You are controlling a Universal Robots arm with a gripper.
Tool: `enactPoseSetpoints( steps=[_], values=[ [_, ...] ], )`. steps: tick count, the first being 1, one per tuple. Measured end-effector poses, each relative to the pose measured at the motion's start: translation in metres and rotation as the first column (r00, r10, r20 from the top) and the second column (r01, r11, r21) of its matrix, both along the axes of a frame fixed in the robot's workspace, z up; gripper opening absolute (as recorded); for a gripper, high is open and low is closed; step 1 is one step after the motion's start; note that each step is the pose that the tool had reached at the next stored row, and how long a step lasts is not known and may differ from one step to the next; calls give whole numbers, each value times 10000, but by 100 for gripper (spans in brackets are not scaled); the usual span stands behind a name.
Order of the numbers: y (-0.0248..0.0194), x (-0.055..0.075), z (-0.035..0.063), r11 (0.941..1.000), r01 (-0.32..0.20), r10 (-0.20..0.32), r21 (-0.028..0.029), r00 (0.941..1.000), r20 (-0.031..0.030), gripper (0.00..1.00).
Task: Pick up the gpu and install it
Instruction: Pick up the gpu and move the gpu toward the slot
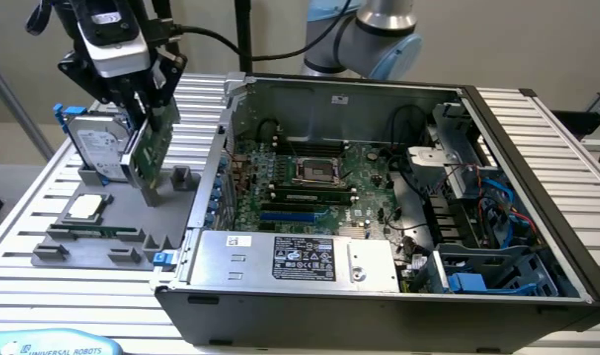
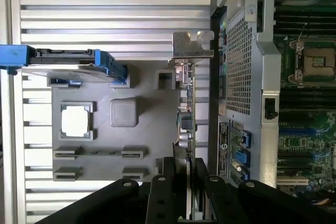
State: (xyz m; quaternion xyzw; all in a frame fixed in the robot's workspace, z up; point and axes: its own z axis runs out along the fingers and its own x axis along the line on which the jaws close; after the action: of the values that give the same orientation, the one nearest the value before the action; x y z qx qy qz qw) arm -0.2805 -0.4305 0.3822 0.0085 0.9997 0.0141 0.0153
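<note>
Both views show the gripper (image 1: pixel 142 105) clamped on the gpu (image 1: pixel 154 151); wrist view reveals its silver bracket (image 2: pixel 190 45).

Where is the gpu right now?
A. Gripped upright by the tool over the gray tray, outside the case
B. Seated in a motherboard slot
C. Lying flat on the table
A: the tool clamps the gpu upright over the gray tray, beside the computer case.
</note>
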Motion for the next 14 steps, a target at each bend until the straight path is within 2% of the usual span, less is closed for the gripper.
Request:
enactPoseSetpoints(
  steps=[4,8,11,14],
  values=[
    [0,117,184,10000,-13,13,4,10000,-3,27],
    [0,295,366,10000,-18,18,23,10000,-29,27],
    [0,430,500,10000,-19,19,27,10000,-66,27],
    [0,566,604,10000,-18,18,27,9999,-129,27]
  ],
)
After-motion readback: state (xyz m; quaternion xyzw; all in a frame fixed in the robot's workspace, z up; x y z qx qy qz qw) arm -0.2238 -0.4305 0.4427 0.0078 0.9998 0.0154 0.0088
